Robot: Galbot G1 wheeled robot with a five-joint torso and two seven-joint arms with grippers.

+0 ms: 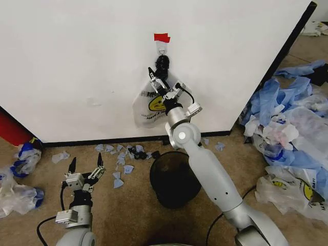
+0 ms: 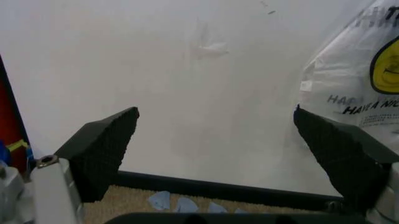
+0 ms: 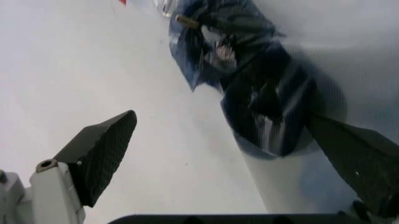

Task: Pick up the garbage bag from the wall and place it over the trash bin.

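The garbage bag (image 1: 147, 105), see-through with a yellow smiley, hangs on the white wall (image 1: 77, 61) from a hook under a red tape mark (image 1: 162, 37). Its dark blue handles (image 1: 162, 63) are bunched at the hook. My right gripper (image 1: 158, 77) is raised against the bag just below the handles and stands open. In the right wrist view the handles (image 3: 262, 88) lie between the spread fingers of the right gripper (image 3: 221, 116). The black mesh trash bin (image 1: 174, 179) stands on the floor below. My left gripper (image 1: 86, 165) waits low at the left, open (image 2: 216, 109), facing the wall with the bag (image 2: 361, 70) at one side.
A heap of blue and white plastic bags (image 1: 292, 118) covers the floor at the right. Blue scraps (image 1: 123, 156) lie along the black baseboard. More bags (image 1: 20, 174) and a red object (image 1: 10, 130) sit at the left.
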